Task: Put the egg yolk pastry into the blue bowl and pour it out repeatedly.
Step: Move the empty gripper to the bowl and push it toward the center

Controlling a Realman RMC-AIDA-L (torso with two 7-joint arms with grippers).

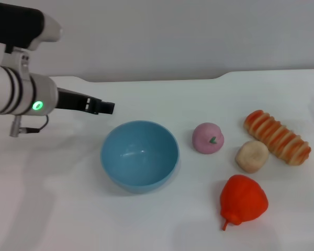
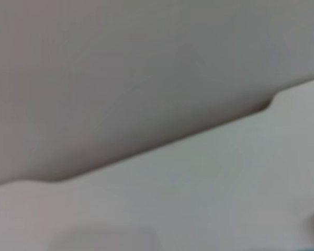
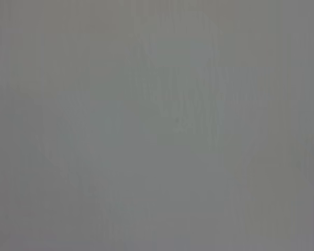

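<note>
Sitting empty and upright on the white table [image 1: 52, 209]: blue bowl [image 1: 139, 155]. Lying off to its right, well apart from it: egg yolk pastry [image 1: 252, 156], just beside the striped bread roll [image 1: 277, 137], with the pink ball [image 1: 208, 138] between pastry and bowl, and a red-orange pepper [image 1: 243, 200] nearer the camera. Hovering above the table up-left of the bowl, touching nothing: left gripper [image 1: 105, 107]. Can't tell whether clenched or released. Not showing up anywhere: right gripper.
</note>
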